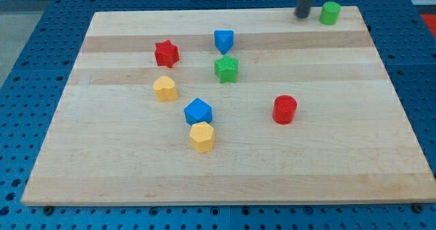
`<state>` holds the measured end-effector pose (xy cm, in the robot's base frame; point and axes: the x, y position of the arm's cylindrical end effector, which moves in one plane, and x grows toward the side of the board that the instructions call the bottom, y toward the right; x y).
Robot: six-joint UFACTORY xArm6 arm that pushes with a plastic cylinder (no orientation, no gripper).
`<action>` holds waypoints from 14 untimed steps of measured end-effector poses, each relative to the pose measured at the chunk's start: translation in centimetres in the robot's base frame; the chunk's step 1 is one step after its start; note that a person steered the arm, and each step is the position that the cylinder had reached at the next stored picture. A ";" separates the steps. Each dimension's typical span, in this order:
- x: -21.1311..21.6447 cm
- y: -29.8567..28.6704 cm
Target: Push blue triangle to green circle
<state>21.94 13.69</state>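
1. Tip [302, 16] at upper right, just left of green circle [330, 13], holding nothing.
2. Blue triangle [223, 40] upper middle, well apart, waiting for a push rightward.

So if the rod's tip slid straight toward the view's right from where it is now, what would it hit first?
My tip would likely meet the green circle first; nothing lies between them, though their depth alignment is uncertain.

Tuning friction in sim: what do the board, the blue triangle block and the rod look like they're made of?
The pale wooden board: light wood, visible grain and glued plank strips, smooth matte finish. The blue triangular block: probably plastic or painted wood, uniform saturated colour, slight sheen; can't tell which. The dark straight rod, my tip just left of the green cylinder block: dark grey, matte; material unclear.
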 end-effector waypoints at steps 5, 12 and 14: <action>8.7 -19.3; 6.1 -10.6; 4.6 -10.6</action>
<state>26.58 3.04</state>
